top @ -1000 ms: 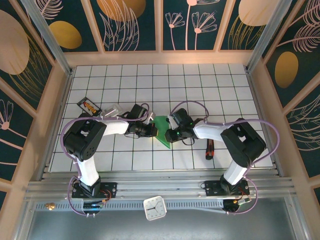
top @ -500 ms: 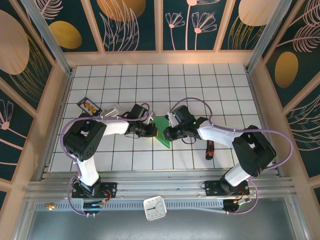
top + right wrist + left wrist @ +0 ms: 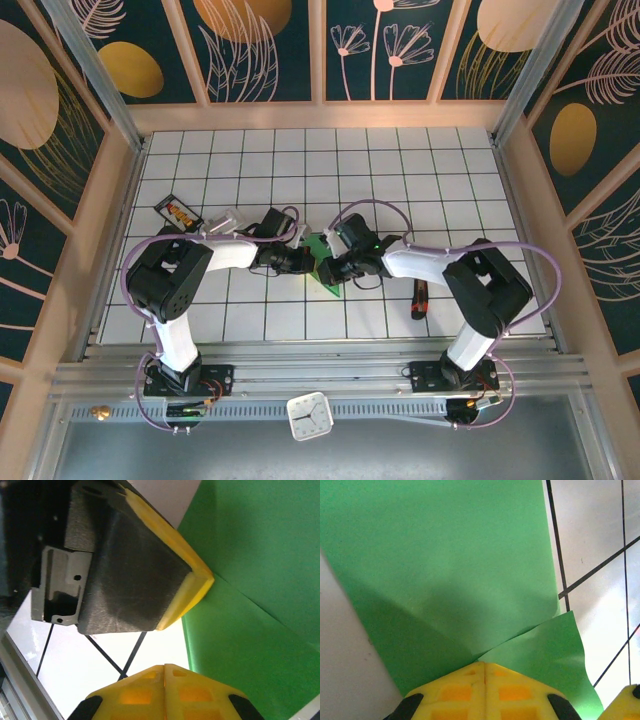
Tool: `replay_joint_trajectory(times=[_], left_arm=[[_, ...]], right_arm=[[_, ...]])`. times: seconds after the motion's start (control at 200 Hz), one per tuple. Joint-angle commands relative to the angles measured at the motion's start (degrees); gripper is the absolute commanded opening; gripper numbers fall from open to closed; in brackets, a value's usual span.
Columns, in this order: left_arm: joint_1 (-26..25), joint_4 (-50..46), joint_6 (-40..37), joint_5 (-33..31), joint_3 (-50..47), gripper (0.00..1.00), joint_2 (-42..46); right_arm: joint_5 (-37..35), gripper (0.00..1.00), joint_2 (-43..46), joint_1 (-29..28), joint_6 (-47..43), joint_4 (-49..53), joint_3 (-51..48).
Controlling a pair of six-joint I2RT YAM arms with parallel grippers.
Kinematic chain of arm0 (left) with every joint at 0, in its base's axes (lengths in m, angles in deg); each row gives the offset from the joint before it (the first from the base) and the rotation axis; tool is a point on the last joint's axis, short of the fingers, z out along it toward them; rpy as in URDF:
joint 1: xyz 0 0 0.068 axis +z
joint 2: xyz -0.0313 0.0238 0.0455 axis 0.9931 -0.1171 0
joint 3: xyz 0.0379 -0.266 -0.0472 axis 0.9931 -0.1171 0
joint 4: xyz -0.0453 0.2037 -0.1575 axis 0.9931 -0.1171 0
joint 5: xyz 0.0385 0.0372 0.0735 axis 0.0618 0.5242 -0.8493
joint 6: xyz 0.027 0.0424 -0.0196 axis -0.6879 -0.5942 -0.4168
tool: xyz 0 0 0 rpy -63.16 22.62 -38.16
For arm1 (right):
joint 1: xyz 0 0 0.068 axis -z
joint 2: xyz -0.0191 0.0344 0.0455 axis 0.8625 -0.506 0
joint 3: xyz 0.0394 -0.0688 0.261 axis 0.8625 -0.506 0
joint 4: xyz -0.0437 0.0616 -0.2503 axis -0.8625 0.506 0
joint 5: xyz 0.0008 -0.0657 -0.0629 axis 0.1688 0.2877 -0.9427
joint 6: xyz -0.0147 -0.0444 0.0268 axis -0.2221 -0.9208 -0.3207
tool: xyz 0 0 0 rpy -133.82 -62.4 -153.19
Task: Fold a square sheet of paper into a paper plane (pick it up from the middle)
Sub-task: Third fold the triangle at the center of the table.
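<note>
The square sheet of paper (image 3: 328,282) is a creased bright-green shape lying between my two grippers at the table's middle. In the left wrist view the paper (image 3: 450,565) spreads out from the tips, with a fold line starting right at the closed seam. My left gripper (image 3: 485,666) is shut on it; from above it (image 3: 312,262) reaches in from the left. My right gripper (image 3: 165,667) is shut, its right finger against the paper's edge (image 3: 250,630); I cannot tell whether it pinches any paper. The left gripper's yellow and black finger (image 3: 150,575) sits just ahead of it.
A red-handled tool (image 3: 420,298) lies on the white grid table inside the bend of the right arm. A small dark packet (image 3: 178,212) rests at the left. Wooden frame walls enclose the table (image 3: 400,170), and a clock (image 3: 308,415) sits below the near rail.
My right gripper has moved left toward the left gripper and closed at the paper's edge. The paper's visible part has shrunk under the two grippers. The left arm has stayed put.
</note>
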Motion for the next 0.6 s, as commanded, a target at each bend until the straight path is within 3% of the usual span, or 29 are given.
replay_joint_trajectory(times=[0.0,0.59], left_arm=[[0.44,-7.07,-1.06,-7.1,-1.56,0.0,-1.79],[0.41,-7.07,-1.07,-7.33,-1.63,0.0,-1.6]], right_arm=[[2.0,0.08,-1.5,0.19,0.25,-1.46,-0.86],[0.91,0.08,2.65,-2.68,-2.27,3.86,-2.01]])
